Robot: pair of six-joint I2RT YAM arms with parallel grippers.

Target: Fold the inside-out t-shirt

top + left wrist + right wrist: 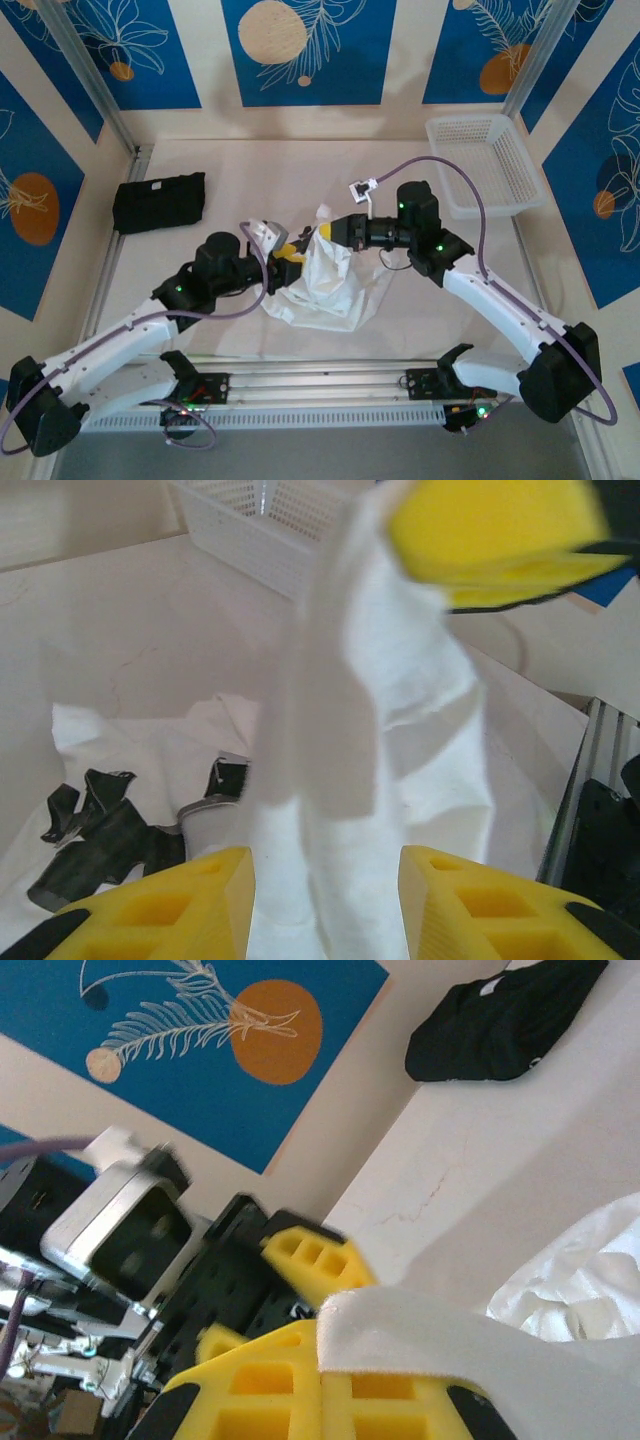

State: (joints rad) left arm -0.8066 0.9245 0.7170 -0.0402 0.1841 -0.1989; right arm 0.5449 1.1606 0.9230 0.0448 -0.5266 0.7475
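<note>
Evidently, the inside-out t-shirt (325, 285) is lying crumpled at the middle of the table (250, 170), between the two arms, with one part raised off the heap. That raised part is clamped in the right gripper (320, 1365), whose yellow fingers are pressed together on a hemmed edge of the white cloth. From there a strip of cloth is stretched down to the left gripper (325, 905) and passes between its fingers. Those jaws are seen standing apart, and whether the cloth is actually pinched cannot be told.

The hold is judged to be a way of finding and tensioning an edge, so that the bunched shirt can be spread flat before any fold is made; folding proper is not yet begun.

A black garment (160, 202) is lying at the far left and a white plastic basket (485, 165) at the far right corner, both well apart from the shirt.

No brand or legible writing can be made out. Dark printed shapes (100, 835) are seen on the shirt from the left wrist, but they cannot be read.
</note>
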